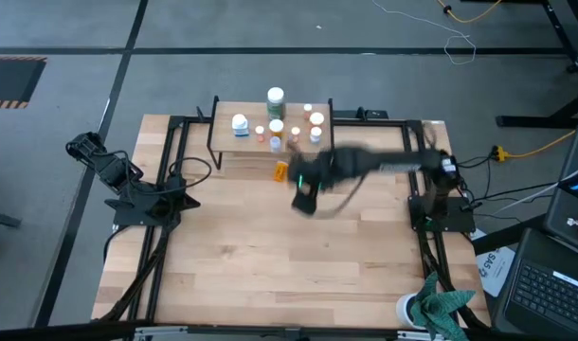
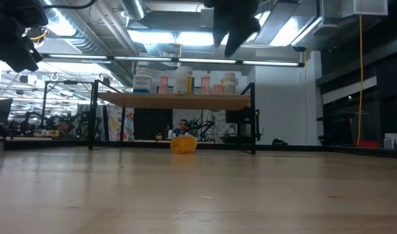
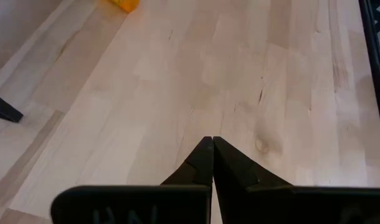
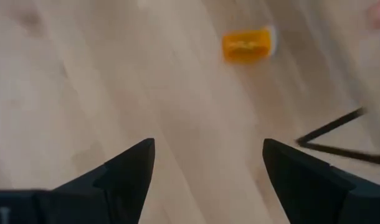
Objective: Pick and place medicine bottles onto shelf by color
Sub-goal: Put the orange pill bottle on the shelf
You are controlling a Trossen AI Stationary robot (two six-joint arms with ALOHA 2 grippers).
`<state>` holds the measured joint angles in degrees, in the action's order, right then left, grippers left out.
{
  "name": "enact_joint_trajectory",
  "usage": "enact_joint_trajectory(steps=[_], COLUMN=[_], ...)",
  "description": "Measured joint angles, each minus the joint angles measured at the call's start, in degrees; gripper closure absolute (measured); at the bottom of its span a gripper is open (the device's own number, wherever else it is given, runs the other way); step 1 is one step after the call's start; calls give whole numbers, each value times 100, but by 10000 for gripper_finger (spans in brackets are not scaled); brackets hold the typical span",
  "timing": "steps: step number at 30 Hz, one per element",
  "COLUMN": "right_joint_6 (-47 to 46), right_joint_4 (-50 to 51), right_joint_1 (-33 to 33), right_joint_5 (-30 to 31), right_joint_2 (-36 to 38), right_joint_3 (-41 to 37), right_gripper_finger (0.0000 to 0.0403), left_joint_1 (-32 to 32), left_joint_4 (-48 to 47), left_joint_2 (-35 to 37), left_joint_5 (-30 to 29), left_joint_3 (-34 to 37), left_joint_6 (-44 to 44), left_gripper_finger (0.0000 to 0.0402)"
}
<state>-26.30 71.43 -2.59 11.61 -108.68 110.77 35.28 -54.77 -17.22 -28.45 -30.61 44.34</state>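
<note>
An orange bottle (image 1: 280,171) lies on its side on the table just in front of the shelf (image 1: 225,142); it also shows in the right wrist view (image 4: 247,45) and the low view (image 2: 183,144). Several white-capped bottles stand on the shelf board: a larger one (image 1: 275,100) at the back, a white-blue one (image 1: 240,124) and orange ones (image 1: 276,133). My right gripper (image 4: 209,146) is open and empty, above the table a little to the near right of the lying bottle (image 1: 303,201). My left gripper (image 3: 212,138) is shut and empty at the table's left (image 1: 180,199).
The shelf's thin black wire legs (image 4: 339,137) stand close to the lying bottle. Black rails (image 1: 166,218) run along both table sides. A white cup with teal cloth (image 1: 431,308) sits at the near right corner. Bare wood (image 1: 289,265) lies across the near half.
</note>
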Motion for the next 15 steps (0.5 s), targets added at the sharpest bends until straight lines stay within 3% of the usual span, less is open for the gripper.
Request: enact_joint_trajectory(steps=[3, 8, 10, 12, 15], right_joint_6=[-899, -1261, -1327, -1633, -1792], right_joint_4=[-1490, -6310, -7701, -8172, -8109], right_joint_1=[-669, -1186, -1208, -1177, -1119], right_joint_5=[1078, 1910, 2208, 2518, 2707], right_joint_2=[-21, -372, -592, -819, -1137], right_joint_3=[-1168, -3153, -3582, -3745, -3735], right_gripper_finger=[104, 104, 104, 108, 119], left_joint_1=[-1, 0, -1, -2, -2], left_joint_4=[-1, 0, -4, -4, -3], left_joint_2=[1, -2, 1, -2, -1], left_joint_5=[0, 2, 26, 123, 157], left_joint_3=[0, 0, 0, 0, 0], left_joint_6=[54, 44, 29, 26, 27], left_gripper_finger=[401, 401, 401, 401, 401])
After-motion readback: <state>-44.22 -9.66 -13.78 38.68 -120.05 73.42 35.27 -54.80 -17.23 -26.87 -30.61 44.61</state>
